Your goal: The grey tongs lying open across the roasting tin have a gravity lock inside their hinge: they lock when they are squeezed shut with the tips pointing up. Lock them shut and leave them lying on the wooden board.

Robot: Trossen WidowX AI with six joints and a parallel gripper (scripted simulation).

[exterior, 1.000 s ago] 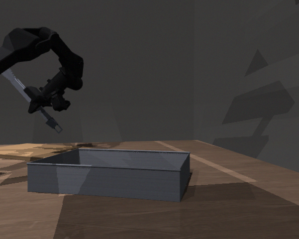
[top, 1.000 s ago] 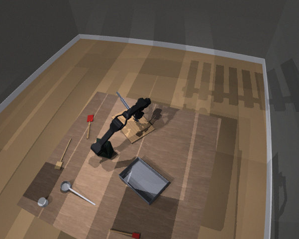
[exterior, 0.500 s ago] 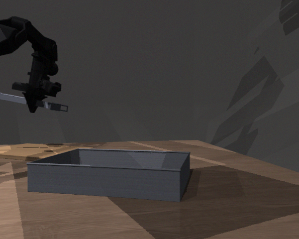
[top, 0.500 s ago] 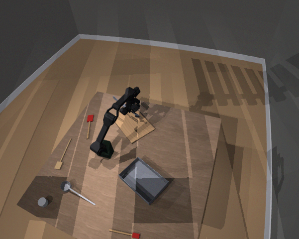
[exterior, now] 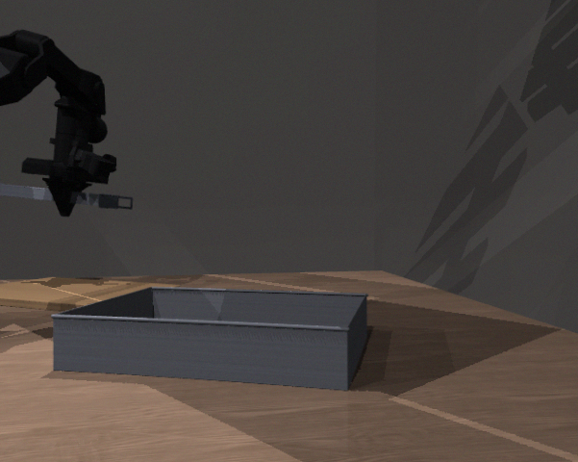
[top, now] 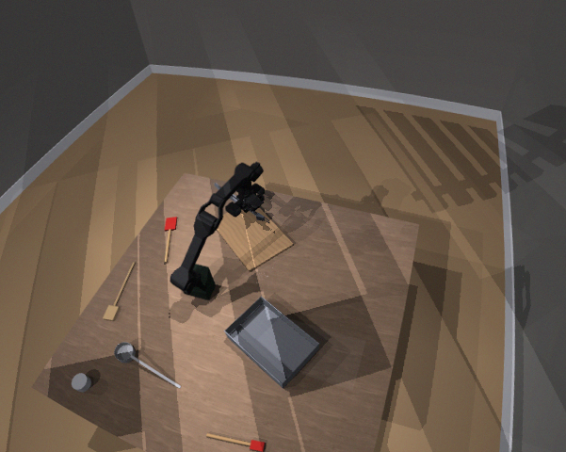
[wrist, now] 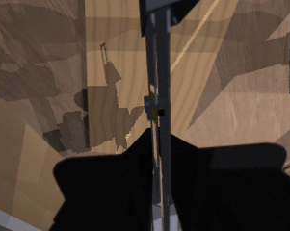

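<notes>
My gripper [top: 245, 202] [exterior: 65, 207] [wrist: 153, 132] points down and is shut on the grey tongs [top: 260, 217] [exterior: 109, 200] [wrist: 165, 72]. The tongs are held about level, high above the wooden board [top: 253, 248] [exterior: 11, 294] [wrist: 122, 29]. In the exterior view the hinge end with its small loop is to the right of the fingers, and the arms run out of frame at the left. In the wrist view the two arms lie close together, side by side. Whether the lock inside the hinge is set cannot be seen.
The empty roasting tin [top: 300, 365] [exterior: 199, 352] stands on the table, apart from the board. Red-headed spatulas [top: 170, 223] [top: 257, 445], a wooden spatula [top: 111, 312], a ladle [top: 124, 352] and a grey cylinder [top: 81, 382] are around the table's left and front sides.
</notes>
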